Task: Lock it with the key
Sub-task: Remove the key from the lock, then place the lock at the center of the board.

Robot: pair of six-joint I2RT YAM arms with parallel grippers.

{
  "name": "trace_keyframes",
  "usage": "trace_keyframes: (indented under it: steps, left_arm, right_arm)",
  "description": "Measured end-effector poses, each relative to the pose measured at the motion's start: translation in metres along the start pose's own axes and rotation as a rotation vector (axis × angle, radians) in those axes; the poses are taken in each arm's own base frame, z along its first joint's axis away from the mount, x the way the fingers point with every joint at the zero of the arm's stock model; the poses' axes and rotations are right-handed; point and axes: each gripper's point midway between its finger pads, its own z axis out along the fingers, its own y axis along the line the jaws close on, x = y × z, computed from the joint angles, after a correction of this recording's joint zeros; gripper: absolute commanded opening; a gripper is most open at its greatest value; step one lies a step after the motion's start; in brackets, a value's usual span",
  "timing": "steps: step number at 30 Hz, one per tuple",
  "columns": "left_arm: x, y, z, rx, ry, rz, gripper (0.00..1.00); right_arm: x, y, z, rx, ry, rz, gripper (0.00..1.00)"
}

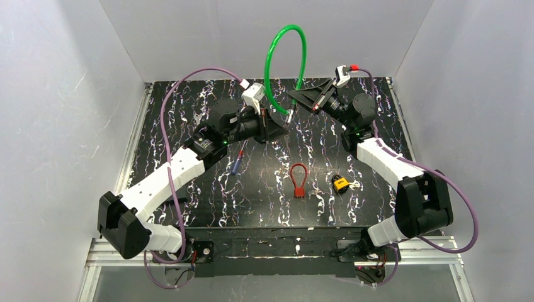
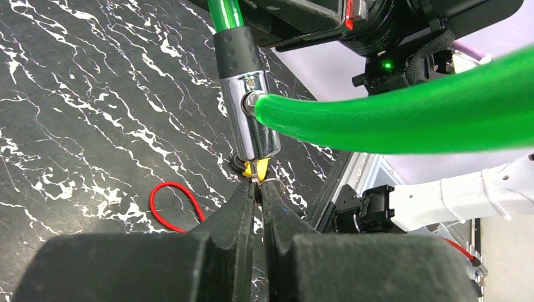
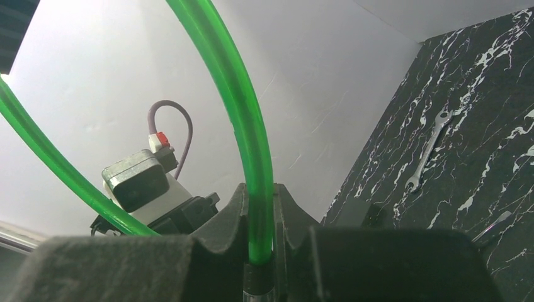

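Left gripper [image 2: 258, 186] is clenched under chrome cylinder [image 2: 252, 119] of green cable loop [image 2: 409, 107]; right gripper [image 3: 259, 198] grasps that loop. Cylinder half hides yellow padlock [image 1: 340, 183] beyond

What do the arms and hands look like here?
The left arm and right arm have white links, black joint housings and a trailing purple cable each. The left hand and right hand are black, with two tapered fingers.

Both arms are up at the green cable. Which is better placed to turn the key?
Left: it already holds the key, at the chrome cylinder of the green cable. The right gripper must first release the green cable.
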Motion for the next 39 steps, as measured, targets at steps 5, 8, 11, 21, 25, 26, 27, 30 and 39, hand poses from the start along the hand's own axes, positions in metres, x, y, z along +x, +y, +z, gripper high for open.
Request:
trace_keyframes:
  steps: [5, 8, 11, 21, 25, 26, 27, 30, 39]
  left_arm:
    - [0.002, -0.001, 0.001, 0.012, -0.002, -0.021, 0.00]
    - [0.008, 0.001, 0.000, 0.013, -0.001, -0.030, 0.00]
    - [0.013, 0.003, -0.002, 0.012, -0.006, -0.032, 0.00]
    - [0.042, -0.004, -0.010, 0.010, 0.005, -0.022, 0.00]
    - [0.098, -0.012, -0.015, 0.030, 0.170, -0.052, 0.00]
    - [0.107, -0.013, -0.016, 0.030, 0.195, -0.057, 0.00]
    - [0.113, -0.012, -0.017, 0.026, 0.218, -0.063, 0.00]
    - [0.117, -0.011, -0.019, 0.021, 0.233, -0.069, 0.00]
    - [0.110, -0.002, -0.031, -0.012, 0.210, -0.079, 0.00]
  right_arm:
    - [0.000, 0.000, 0.000, -0.002, 0.002, -0.001, 0.01]
    - [0.001, -0.001, -0.001, -0.001, 0.010, -0.005, 0.01]
    - [0.004, -0.003, -0.001, -0.002, 0.030, -0.004, 0.01]
    - [0.010, -0.013, -0.005, 0.024, 0.077, 0.032, 0.01]
    - [-0.025, -0.025, -0.010, 0.072, -0.049, 0.022, 0.01]
    - [-0.031, -0.028, -0.012, 0.082, -0.071, 0.021, 0.01]
    - [-0.039, -0.032, -0.014, 0.094, -0.099, 0.019, 0.01]
    - [-0.047, -0.036, -0.016, 0.109, -0.131, 0.018, 0.01]
    - [-0.040, -0.048, -0.016, 0.158, -0.092, -0.031, 0.01]
